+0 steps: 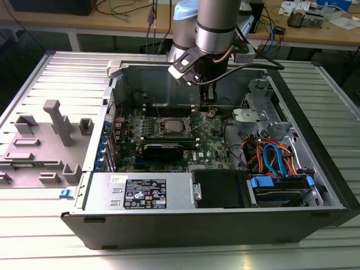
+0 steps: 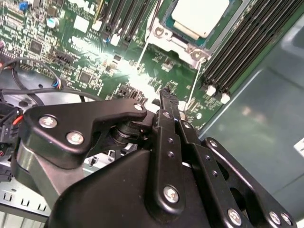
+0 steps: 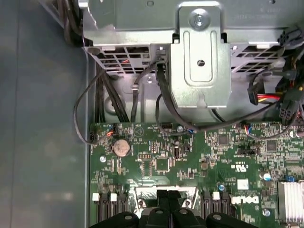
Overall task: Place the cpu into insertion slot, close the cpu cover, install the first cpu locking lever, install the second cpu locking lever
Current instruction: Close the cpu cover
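Observation:
The cpu (image 1: 171,126), with a dull silver top, lies in the insertion slot (image 1: 161,126) on the green motherboard inside the open computer case. In the second wrist view the cpu (image 2: 199,14) sits with the silvery cpu cover (image 2: 179,43) flat around it. A thin wire locking lever (image 2: 144,50) runs out from the socket's corner over the board. My gripper (image 1: 209,112) hangs just above the board, to the exterior view's right of the socket. Its black fingers (image 2: 166,102) are pressed together and hold nothing, and the gripper (image 3: 168,195) looks the same in the first wrist view.
Long black memory slots (image 2: 237,52) flank the socket. A metal drive cage (image 3: 199,61) with black cables stands beyond the board's edge. A black heatsink block (image 1: 163,151), the power supply (image 1: 140,194) and coloured cables (image 1: 273,157) fill the case's front. Grey fixtures (image 1: 56,121) stand outside it.

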You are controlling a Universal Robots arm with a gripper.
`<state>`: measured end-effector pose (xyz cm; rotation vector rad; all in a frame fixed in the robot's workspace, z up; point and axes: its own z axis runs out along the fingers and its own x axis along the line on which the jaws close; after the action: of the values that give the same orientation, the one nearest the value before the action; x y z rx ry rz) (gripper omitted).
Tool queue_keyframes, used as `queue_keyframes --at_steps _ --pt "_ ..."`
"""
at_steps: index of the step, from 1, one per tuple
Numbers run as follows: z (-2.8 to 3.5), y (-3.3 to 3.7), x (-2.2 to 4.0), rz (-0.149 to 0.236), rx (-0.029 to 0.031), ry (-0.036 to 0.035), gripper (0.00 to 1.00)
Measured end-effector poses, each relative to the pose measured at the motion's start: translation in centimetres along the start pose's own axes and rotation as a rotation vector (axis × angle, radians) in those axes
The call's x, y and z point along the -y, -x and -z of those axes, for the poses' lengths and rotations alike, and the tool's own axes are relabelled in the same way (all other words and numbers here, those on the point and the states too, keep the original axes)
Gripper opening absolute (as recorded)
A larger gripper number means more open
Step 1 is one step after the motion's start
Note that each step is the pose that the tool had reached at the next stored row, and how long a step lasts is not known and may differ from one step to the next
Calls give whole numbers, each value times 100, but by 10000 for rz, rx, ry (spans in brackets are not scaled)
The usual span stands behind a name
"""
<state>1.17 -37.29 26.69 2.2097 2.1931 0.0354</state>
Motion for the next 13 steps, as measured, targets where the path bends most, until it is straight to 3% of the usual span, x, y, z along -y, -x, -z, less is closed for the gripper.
queue_keyframes --at_steps 7,8,9,10,11,12,13 --pt "-44 -2 -165 10 0 0 11" --pt "-53 -2 -204 12 1 0 11" --pt "-99 -4 -297 24 -1 -5 11" --pt "-241 -4 -225 78 -7 -107 11" --pt "-191 -2 -66 80 -26 -148 11" --pt "-184 -3 2 79 -34 -154 11" --pt "-172 -2 26 80 -37 -172 11"
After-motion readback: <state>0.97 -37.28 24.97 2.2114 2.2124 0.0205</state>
